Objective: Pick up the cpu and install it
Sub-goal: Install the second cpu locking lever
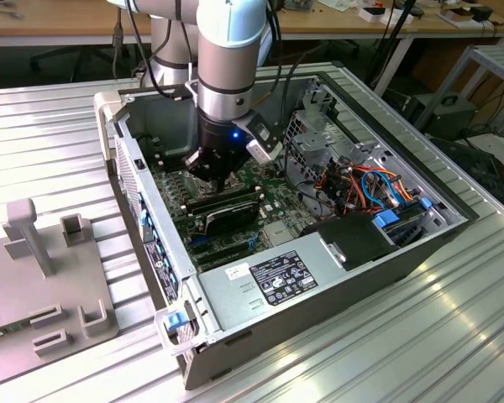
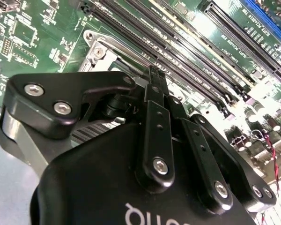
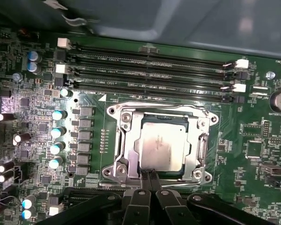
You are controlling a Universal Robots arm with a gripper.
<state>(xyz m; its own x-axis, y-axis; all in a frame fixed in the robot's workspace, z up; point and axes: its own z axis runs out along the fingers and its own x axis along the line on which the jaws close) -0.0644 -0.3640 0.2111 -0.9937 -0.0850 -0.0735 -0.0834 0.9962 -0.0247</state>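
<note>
While I am holding the gripper (image 3: 150,176) pressed together at the edge of the chip (image 3: 161,146) sitting in its socket (image 3: 122,140), I am risking a slip scraping the green board (image 3: 253,154).

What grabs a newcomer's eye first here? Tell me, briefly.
The robot arm plunging into the open computer case on the ribbed metal table. In the first wrist view, the silver cpu sits in its socket frame, the gripper at its edge, fingertips together.
</note>
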